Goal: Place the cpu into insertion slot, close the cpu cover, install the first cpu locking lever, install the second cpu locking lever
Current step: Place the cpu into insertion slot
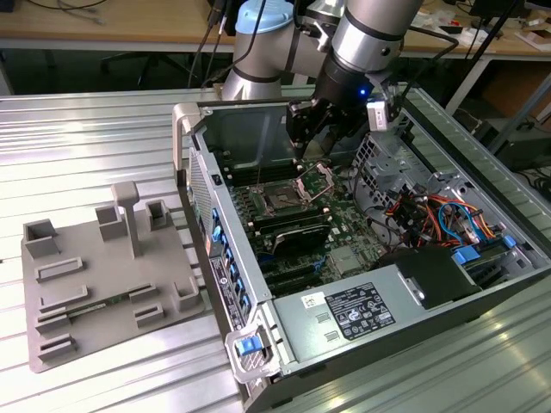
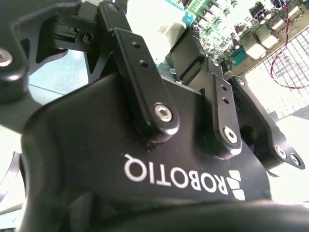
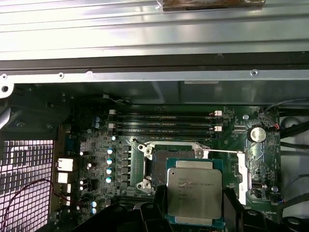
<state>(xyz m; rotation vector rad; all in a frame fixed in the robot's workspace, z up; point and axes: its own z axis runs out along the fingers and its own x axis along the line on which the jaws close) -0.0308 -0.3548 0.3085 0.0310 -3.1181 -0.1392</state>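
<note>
My gripper (image 1: 303, 144) hangs inside the open computer case, just above the green board (image 1: 344, 232). In the first wrist view it is shut on the cpu (image 3: 194, 191), a flat square chip with a silver-grey top, and a dark finger (image 3: 157, 212) presses each side. The insertion slot (image 3: 157, 166) lies right behind the chip, partly hidden by it. In the exterior view the slot (image 1: 280, 201) sits open, with the cpu cover (image 1: 317, 178) tilted up at its far edge. A thin locking lever (image 3: 223, 152) runs beside the slot.
Long black memory slots (image 3: 164, 123) lie past the socket, and the case wall (image 1: 250, 129) stands behind them. A power supply (image 1: 344, 314) and coloured cables (image 1: 435, 215) fill the case toward the exterior view's right. A grey fixture plate (image 1: 103, 284) rests on the table outside.
</note>
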